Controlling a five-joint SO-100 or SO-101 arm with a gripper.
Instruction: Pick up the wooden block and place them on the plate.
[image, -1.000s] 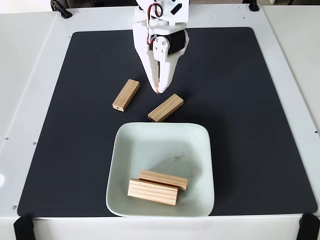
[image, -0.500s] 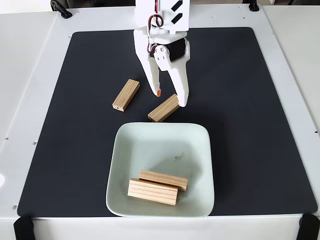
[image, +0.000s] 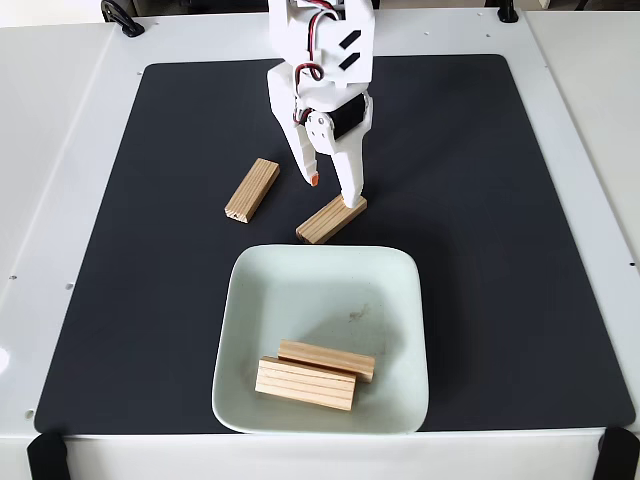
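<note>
Nearest, at the bottom centre of the frame, the plate (image: 322, 290) is a smooth pale green square with rounded corners and a raised rim. Two blocks (image: 306, 383) (image: 326, 357) of light wood with grain lines lie in its lower part, touching. Just above the plate, a third block (image: 324, 222) lies slanted on the matte black mat (image: 480, 200). Left of it lies a fourth block (image: 252, 189). Farther up, the white plastic gripper (image: 333, 192) is spread open, holding nothing, with one finger on the third block.

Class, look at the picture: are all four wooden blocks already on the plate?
No: two blocks lie on the plate, two remain on the mat.
</note>
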